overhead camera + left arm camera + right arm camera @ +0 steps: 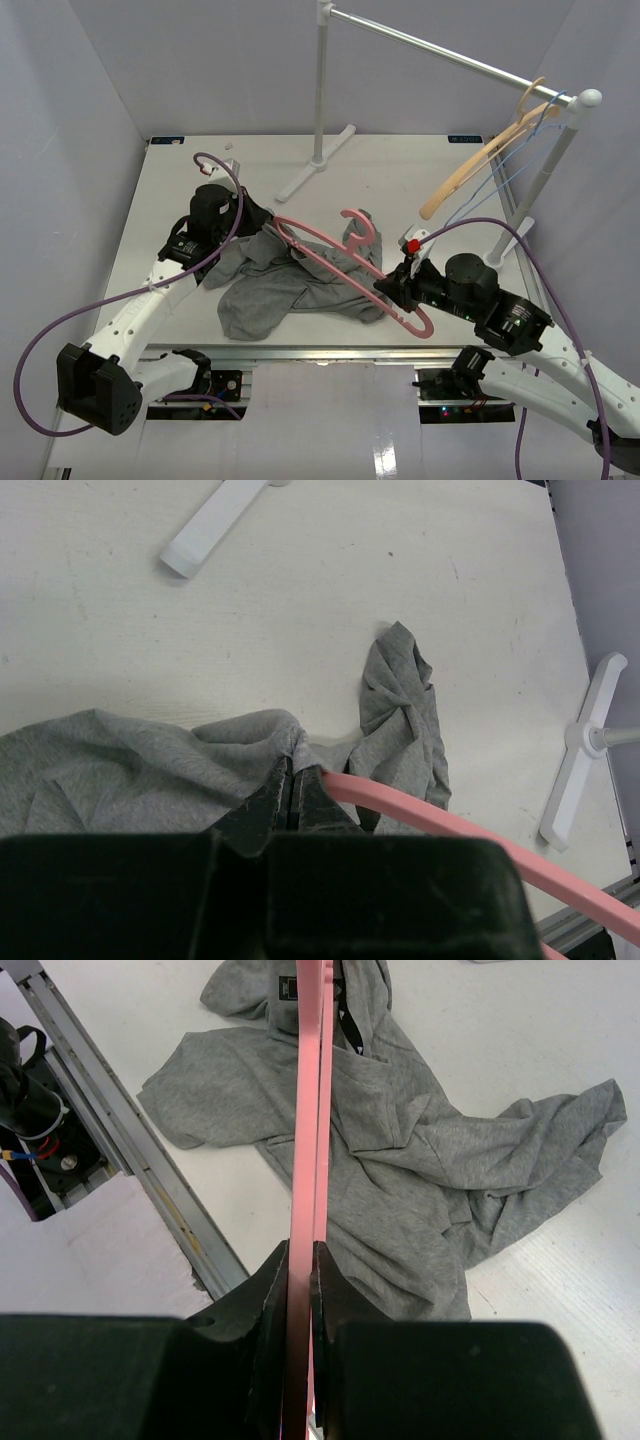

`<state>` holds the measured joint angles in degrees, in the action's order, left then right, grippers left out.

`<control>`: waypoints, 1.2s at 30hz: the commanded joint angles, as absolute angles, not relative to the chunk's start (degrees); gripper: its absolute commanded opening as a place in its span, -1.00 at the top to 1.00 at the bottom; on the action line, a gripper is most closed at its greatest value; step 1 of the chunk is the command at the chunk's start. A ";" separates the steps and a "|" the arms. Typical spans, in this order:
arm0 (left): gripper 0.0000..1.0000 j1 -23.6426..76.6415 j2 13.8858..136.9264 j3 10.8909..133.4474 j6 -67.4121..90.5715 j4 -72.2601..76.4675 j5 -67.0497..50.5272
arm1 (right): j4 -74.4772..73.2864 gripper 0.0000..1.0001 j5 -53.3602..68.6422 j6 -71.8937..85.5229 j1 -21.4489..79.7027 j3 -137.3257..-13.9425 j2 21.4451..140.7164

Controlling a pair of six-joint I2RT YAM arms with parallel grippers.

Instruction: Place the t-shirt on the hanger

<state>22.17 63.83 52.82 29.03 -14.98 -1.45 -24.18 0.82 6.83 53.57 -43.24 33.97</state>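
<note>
The grey t-shirt (270,295) lies crumpled on the table's middle. The pink hanger (335,262) runs slantwise over it, hook (360,225) towards the back. My left gripper (268,230) is at the shirt's far left edge, next to the hanger's left tip. In the left wrist view the left gripper (294,770) is shut on a fold of the shirt (120,770), with the hanger (470,835) just to its right. My right gripper (385,288) holds the hanger's right arm. In the right wrist view it (303,1250) is shut on the hanger (310,1110), above the shirt (400,1160).
A white clothes rack stands at the back with its rail (440,45), left post (320,90) and right post (545,170). A tan wooden hanger (470,175) and a blue wire hanger (510,170) hang from the rail's right end. The table's metal front edge (120,1130) is close by.
</note>
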 commanded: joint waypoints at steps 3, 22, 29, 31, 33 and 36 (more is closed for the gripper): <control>1.00 21.97 61.68 55.15 30.44 -12.84 -6.21 | -20.44 0.85 1.42 5.99 53.87 -43.19 35.27; 1.00 21.97 61.45 57.91 31.73 -8.26 -21.30 | -0.87 0.84 4.47 6.83 53.79 -44.63 49.07; 1.00 22.06 61.42 60.44 32.25 -7.00 -31.74 | 15.18 0.84 0.58 7.65 53.79 -40.30 52.61; 1.00 22.15 60.59 60.20 32.26 -6.50 -34.24 | 20.30 0.84 -0.90 7.91 53.83 -39.42 53.97; 1.00 22.37 59.78 59.63 32.59 -5.51 -36.78 | 25.14 0.84 -2.46 8.27 53.81 -38.91 55.72; 1.00 22.78 59.29 59.12 32.89 -4.05 -42.70 | 29.41 0.85 -3.07 8.59 53.79 -39.27 59.17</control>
<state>22.08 62.26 58.30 31.97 -7.92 -32.03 13.50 -0.09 7.45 53.65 -38.62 56.26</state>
